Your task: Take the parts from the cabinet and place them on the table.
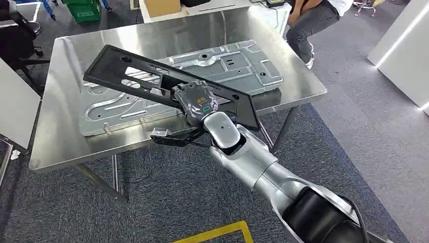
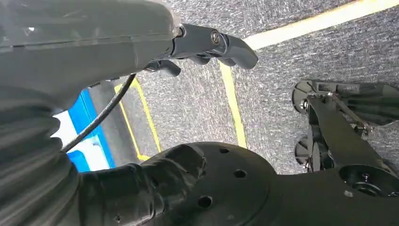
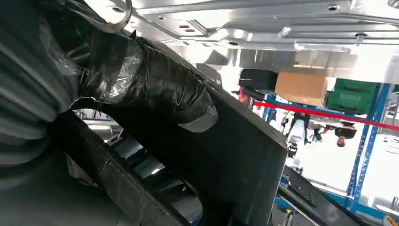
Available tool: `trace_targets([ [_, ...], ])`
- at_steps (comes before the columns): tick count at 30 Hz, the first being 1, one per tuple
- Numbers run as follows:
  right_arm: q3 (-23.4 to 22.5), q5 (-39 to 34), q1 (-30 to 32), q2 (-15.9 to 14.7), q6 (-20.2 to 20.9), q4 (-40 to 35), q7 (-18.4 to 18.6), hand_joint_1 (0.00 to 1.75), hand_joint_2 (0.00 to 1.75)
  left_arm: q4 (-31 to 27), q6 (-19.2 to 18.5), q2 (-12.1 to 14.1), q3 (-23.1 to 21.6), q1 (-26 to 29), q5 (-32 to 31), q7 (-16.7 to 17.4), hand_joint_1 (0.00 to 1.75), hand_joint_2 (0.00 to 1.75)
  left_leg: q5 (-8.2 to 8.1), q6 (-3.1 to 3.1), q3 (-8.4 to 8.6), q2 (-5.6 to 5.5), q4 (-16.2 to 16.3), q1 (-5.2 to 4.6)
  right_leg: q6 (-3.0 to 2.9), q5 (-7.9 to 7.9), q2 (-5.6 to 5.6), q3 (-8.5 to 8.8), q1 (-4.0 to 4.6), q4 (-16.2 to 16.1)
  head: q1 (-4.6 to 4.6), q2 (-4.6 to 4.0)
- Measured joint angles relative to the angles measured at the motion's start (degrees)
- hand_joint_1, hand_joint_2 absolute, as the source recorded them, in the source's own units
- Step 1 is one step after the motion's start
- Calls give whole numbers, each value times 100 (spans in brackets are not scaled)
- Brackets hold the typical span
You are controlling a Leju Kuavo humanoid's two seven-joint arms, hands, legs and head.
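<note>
Over the steel table (image 1: 60,142), our right hand (image 1: 195,101) grips a long black panel (image 1: 136,76), fingers closed around its frame near the end closest to us. The panel's long axis runs from the hand up and away to the far left, slanting across the table; most of its length lies beyond the hand, a short corner on the near right. It sits tilted, its far end higher, and we cannot tell whether any edge touches what is below.

Directly beneath the hand and panel lies a stamped silver metal sheet (image 1: 243,66), flat on the table, its length running crosswise to the panel's. We judge the coming move as a lowering: the panel has to go down and level out from where the hand holds it, and whether it lands on the sheet or on bare steel just beside it turns on that slant.

The right arm is the only one near the work. Our left hand (image 2: 211,44) hangs by the floor, fingers curled loosely with nothing in them, above grey carpet and yellow floor tape (image 2: 233,99).

The head view gives the panel's whole outline and its lie over the sheet. The right wrist view, turned over, gives what the head view cannot: the taped thumb (image 3: 155,84) pressed against the black panel's face (image 3: 244,160), with the silver sheet's ribs (image 3: 263,19) close behind it.
</note>
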Motion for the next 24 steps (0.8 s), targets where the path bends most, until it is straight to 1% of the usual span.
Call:
trace_targets([
  [5, 98, 35, -21, 44, 0, 9, 15, 175, 175, 0, -11, 0, 50, 3, 2, -9, 0, 175, -6, 8, -11, 1, 25, -7, 12, 8, -3, 2, -27, -7, 0, 0],
  [8, 120, 79, -28, 63, 6, 4, 30, 175, 175, 0, -7, 2, 55, 3, 0, -9, 0, 175, -20, 31, -27, 0, 51, -12, 38, 14, -5, 3, -37, -8, 0, 0],
  [9, 146, 87, -42, 72, 9, 4, 33, 175, 175, 0, -7, 2, 55, 4, 0, -9, 0, 175, -24, 44, -36, 0, 65, -16, 56, 18, -8, 3, -42, -9, 0, 0],
  [11, 208, 90, -71, 100, 11, 2, 37, 175, 175, 0, -7, 4, 55, 13, 0, -15, 0, 175, -36, 82, -55, -5, 67, -24, 94, 21, -23, 9, -51, -31, 0, 0],
  [12, 219, 90, -89, 118, 11, 0, 39, 175, 175, 0, -7, 4, 55, 12, 0, -17, 0, 175, -32, 126, -25, -15, 14, -21, 142, 6, -37, 29, -49, -46, -2, 0],
  [13, 221, 90, -94, 129, 15, -13, 48, 175, 175, -2, -4, 2, 57, 18, 2, -17, 0, 175, 8, 176, 43, -26, -53, 37, 166, -31, 62, 2, -61, 30, 4, 0],
  [14, 238, 94, -122, 131, 18, -20, 50, 175, 175, 0, 0, 2, 57, 15, 2, -20, 0, 175, 7, 207, 70, -37, -72, 31, 149, -184, 217, -98, -63, 261, 4, 0],
  [15, 268, 102, -143, 129, 18, -30, 50, 175, 175, -2, 2, 2, 57, 4, 2, -20, 0, 175, 6, 231, 75, -40, -71, 25, 131, -393, 281, -284, -64, 645, 7, 0],
  [16, 290, 107, -145, 122, 20, -28, 55, 175, 175, -2, 2, 4, 57, -2, 2, -26, 0, 175, -9, 253, 85, -51, -69, 20, 127, -605, 320, -517, -53, 1125, 9, 0],
  [17, 306, 107, -135, 103, 28, -28, 61, 175, 175, -2, 4, 4, 59, -3, 2, -26, 0, 175, -24, 269, 99, -75, -67, 6, 130, -767, 349, -763, -51, 1595, 7, 0],
  [18, 334, 109, -126, 85, 35, -26, 63, 175, 175, -2, 4, 4, 59, -2, 9, -26, 0, 175, -45, 269, 118, -118, -59, -7, 124, -794, 355, -934, -52, 1874, 7, 0],
  [19, 356, 109, -123, 79, 39, -26, 74, 175, 175, -2, 4, 4, 61, 2, 9, -28, 0, 175, -69, 254, 146, -148, -49, -12, 108, -678, 354, -940, -52, 1819, 7, 0],
  [20, 374, 111, -127, 76, 39, -28, 79, 175, 175, -2, 4, 2, 63, 13, 9, -26, 0, 175, -106, 239, 180, -173, -35, -13, 86, -438, 355, -809, -51, 1510, 7, 0],
  [21, 387, 111, -140, 76, 37, -28, 81, 175, 175, -2, 4, 2, 63, 21, 9, -26, 0, 175, -146, 221, 223, -201, -14, -13, 58, -155, 355, -585, -49, 1037, 7, 0],
  [22, 400, 111, -155, 76, 39, -28, 81, 175, 175, -2, 4, 2, 63, 20, 9, -28, 0, 175, -203, 197, 271, -220, 11, -14, 17, 135, 364, -320, -43, 472, 7, 0],
  [23, 413, 122, -160, 68, 42, -28, 83, 175, 175, 0, 4, -7, 63, 28, 9, -31, 0, 175, -250, 167, 262, -227, 21, -2, -26, 77, 403, -191, -21, 260, 2, 0],
  [24, 426, 127, -182, 68, 46, -31, 85, 175, 175, -2, 4, -4, 66, 6, 9, -33, 0, 175, -280, 112, 239, -247, 74, -35, -30, 26, 398, -129, 12, 95, 9, 0],
])
